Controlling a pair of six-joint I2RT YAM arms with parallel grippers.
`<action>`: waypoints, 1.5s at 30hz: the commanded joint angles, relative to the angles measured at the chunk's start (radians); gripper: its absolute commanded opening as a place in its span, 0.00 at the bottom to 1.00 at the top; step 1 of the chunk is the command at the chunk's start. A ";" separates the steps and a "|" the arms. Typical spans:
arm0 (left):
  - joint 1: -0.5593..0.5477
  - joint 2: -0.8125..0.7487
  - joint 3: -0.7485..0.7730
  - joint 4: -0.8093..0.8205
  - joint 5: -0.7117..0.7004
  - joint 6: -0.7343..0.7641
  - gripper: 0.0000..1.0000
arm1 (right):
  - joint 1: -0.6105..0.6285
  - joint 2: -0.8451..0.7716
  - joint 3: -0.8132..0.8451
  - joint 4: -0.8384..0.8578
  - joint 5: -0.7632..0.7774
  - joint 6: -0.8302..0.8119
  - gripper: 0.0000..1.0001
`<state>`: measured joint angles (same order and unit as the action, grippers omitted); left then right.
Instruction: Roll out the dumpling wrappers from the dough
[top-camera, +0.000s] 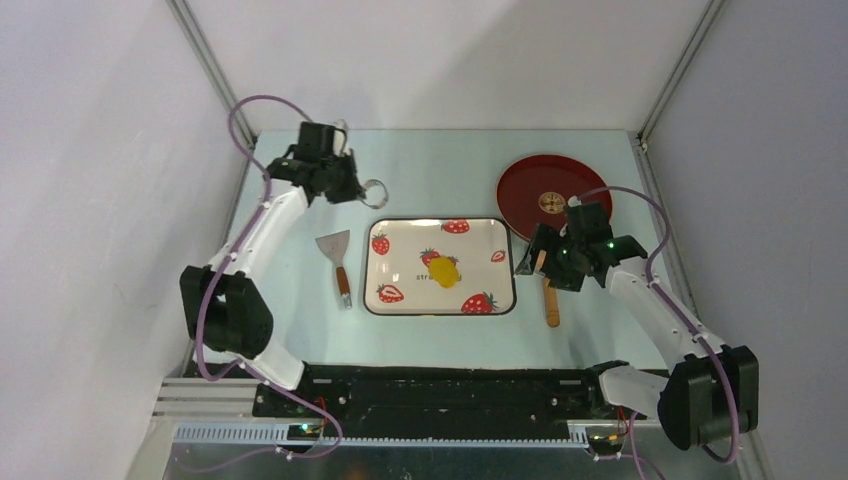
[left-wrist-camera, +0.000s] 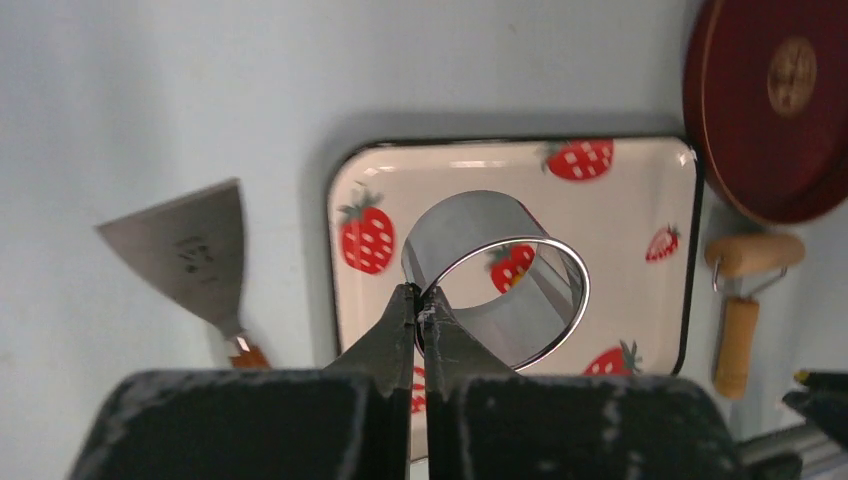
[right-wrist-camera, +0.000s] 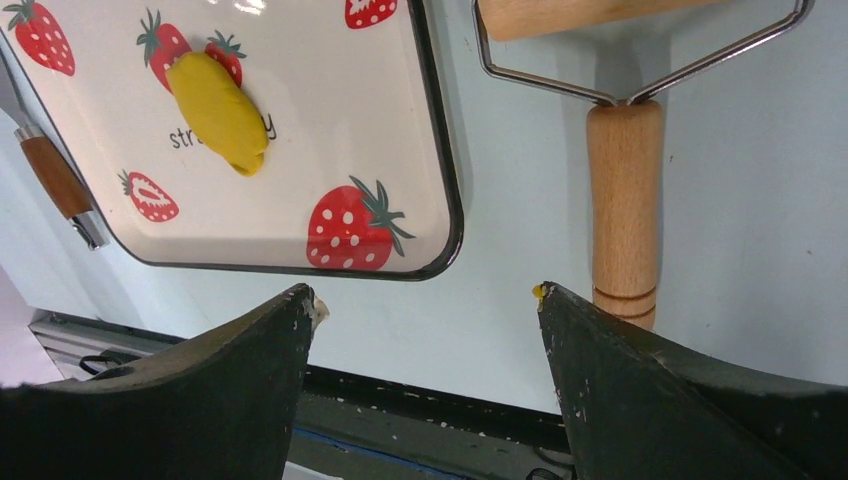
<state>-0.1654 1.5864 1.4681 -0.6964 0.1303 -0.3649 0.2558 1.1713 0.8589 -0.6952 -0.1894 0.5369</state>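
Dough (top-camera: 444, 271) lump on strawberry tray (top-camera: 405, 245), tan emblem (top-camera: 552, 202) on red plate (top-camera: 520, 195), left tool (left-wrist-camera: 418, 292) pinching ring cutter (left-wrist-camera: 465, 225); right tool (right-wrist-camera: 425, 295) spread

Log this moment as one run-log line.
left gripper: shut on ring cutter | right gripper: open by roller | dough: unrolled lump on tray

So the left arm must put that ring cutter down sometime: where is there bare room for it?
Free: the table strip between the tray and the arms' base rail, and the far table between the ring cutter and the red plate. Crowded: the scraper left of the tray; the roller and right gripper on its right.
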 joint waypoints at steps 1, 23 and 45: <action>-0.136 -0.011 0.025 -0.047 -0.048 0.005 0.00 | -0.014 -0.050 0.042 -0.051 -0.003 -0.028 0.87; -0.580 0.274 0.120 -0.057 -0.161 -0.178 0.00 | -0.119 -0.107 -0.007 -0.083 -0.078 -0.079 0.88; -0.534 0.247 0.041 -0.057 -0.154 -0.141 0.00 | 0.191 0.406 0.358 0.222 -0.299 0.169 0.68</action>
<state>-0.7094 1.8740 1.5051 -0.7654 -0.0303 -0.5148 0.4042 1.4960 1.1034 -0.5636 -0.4217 0.6437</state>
